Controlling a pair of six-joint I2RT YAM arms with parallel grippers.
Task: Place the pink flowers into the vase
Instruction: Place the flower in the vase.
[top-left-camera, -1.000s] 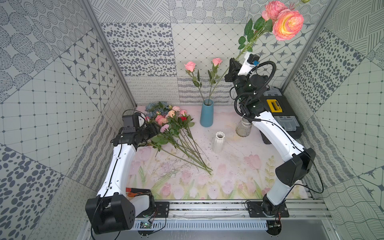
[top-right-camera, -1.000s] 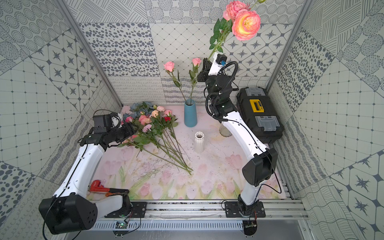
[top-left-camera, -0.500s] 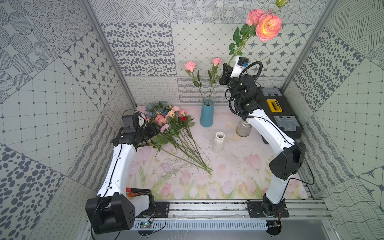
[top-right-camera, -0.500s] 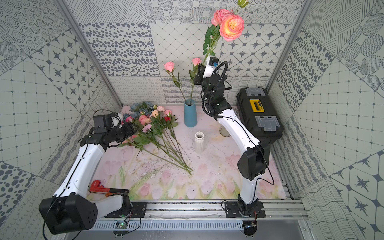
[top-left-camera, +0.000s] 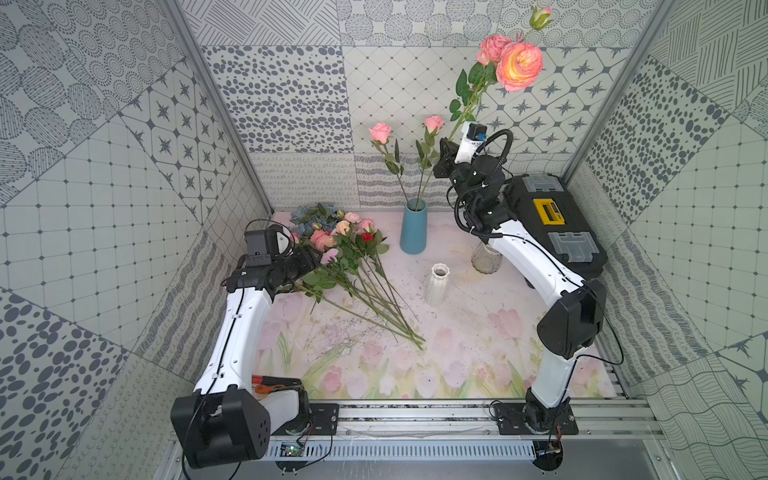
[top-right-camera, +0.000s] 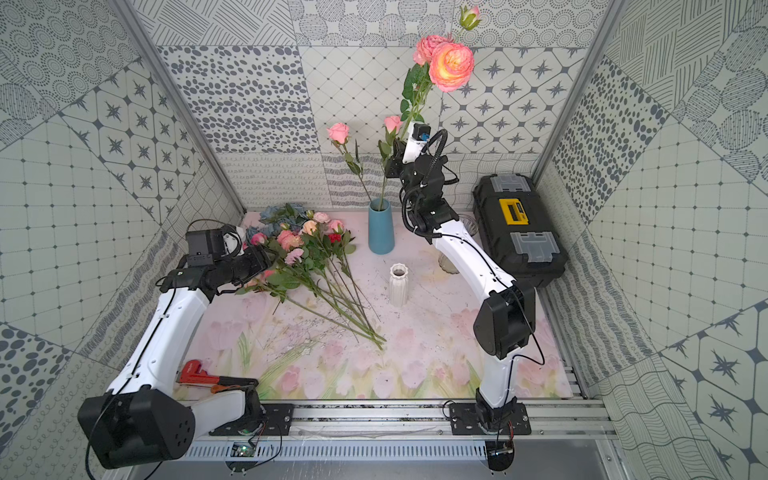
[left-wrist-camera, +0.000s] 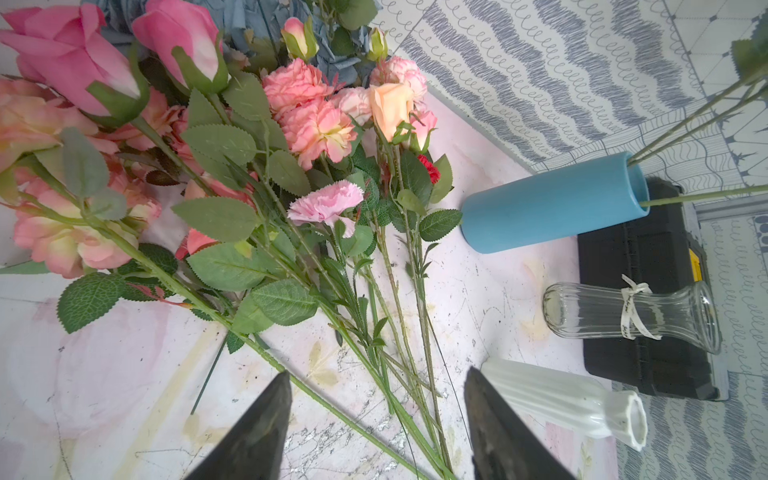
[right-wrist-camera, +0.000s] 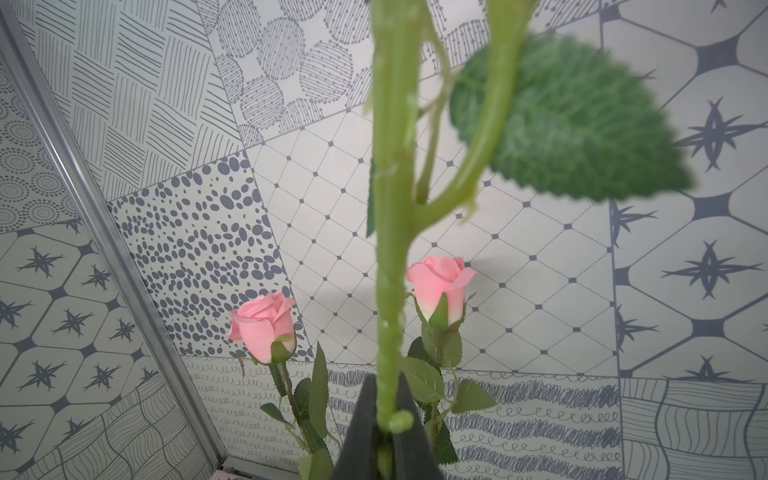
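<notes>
Two roses crowd the mouth of the blue vase beside my right hand; bare surface lies open between the white vase and the flower pile.

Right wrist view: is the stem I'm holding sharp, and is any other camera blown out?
Right wrist view: the held green flower stem and its serrated green leaf are soft, too near the lens; the two pink rosebuds behind are sharp. In a top view: the large salmon-pink bloom glows bright at its centre, petals readable. Left wrist view: the pile of pink flowers is crisp, no glare.
</notes>
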